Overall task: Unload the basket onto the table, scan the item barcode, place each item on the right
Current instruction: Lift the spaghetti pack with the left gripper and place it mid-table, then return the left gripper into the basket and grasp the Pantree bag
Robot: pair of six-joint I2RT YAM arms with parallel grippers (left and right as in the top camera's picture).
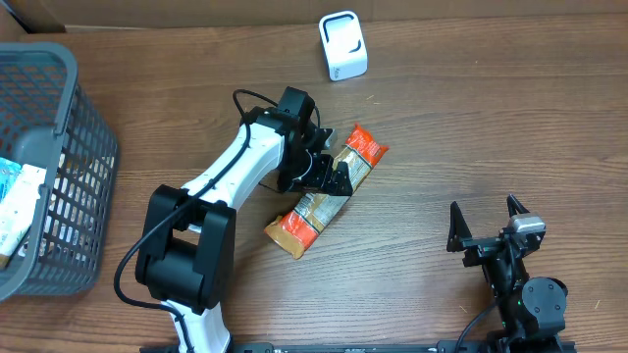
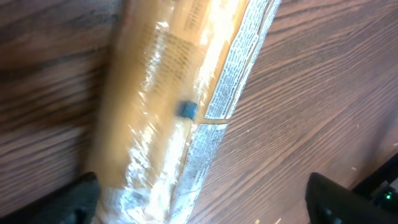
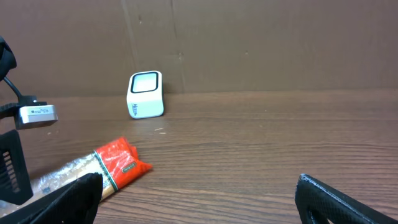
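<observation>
The item is a long packet (image 1: 306, 218) with orange ends and a clear middle, lying slantwise on the wooden table. My left gripper (image 1: 329, 175) hovers over its middle, open, not holding it. In the left wrist view the packet (image 2: 161, 106) fills the frame under the gripper (image 2: 211, 199), close to the left finger (image 2: 81, 199). I can make out a printed seam but no barcode. The white scanner (image 1: 342, 45) stands at the back of the table. My right gripper (image 1: 486, 221) rests open and empty at the front right, where its camera sees the packet's orange end (image 3: 118, 163) and the scanner (image 3: 145, 94).
A grey mesh basket (image 1: 83, 186) holding other packaged goods (image 1: 15, 196) stands at the left edge. A brown cardboard wall (image 3: 249, 43) runs behind the scanner. Bare wood lies between the packet and the right arm.
</observation>
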